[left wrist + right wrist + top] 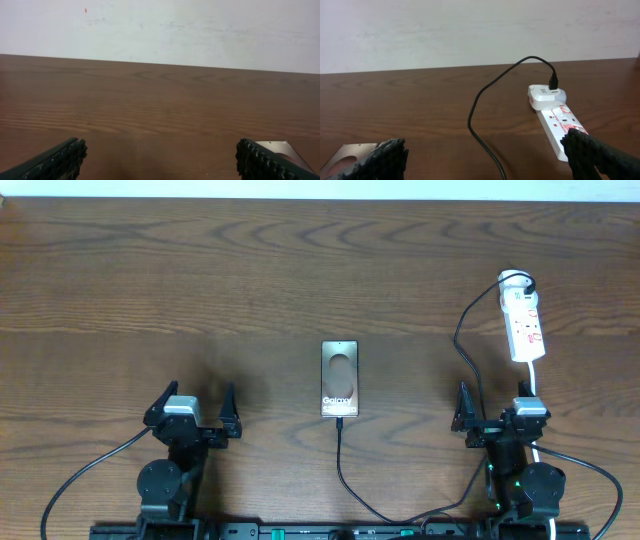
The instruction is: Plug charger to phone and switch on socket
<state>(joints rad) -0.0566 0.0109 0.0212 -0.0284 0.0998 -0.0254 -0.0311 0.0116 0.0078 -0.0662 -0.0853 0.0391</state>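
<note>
My left gripper (197, 416) is spread wide and empty at the near left of the table (300, 260). My right gripper (499, 420) is just as spread and empty at the near right. Between them and a little farther out, the phone (340, 378) lies flat, face up. The charger (339, 450) leaves the phone's near edge toward me, curves right, then runs past my right side out to the socket (524, 320), far right. Its tip touches the phone's near edge; I cannot tell whether it is seated.

I judge the cable light and limp, apt to sag and swing, so I would pinch the stiff tip rather than the cord. The phone looks thin and smooth, likely to skate when pushed, and wants bracing along its long edges. The socket seems light and may slide under a press.

Only the overhead view shows the tip at the phone. The right wrist view shows a white charger plug (553, 82) standing in the socket's far end. The left wrist view shows only a phone corner.
</note>
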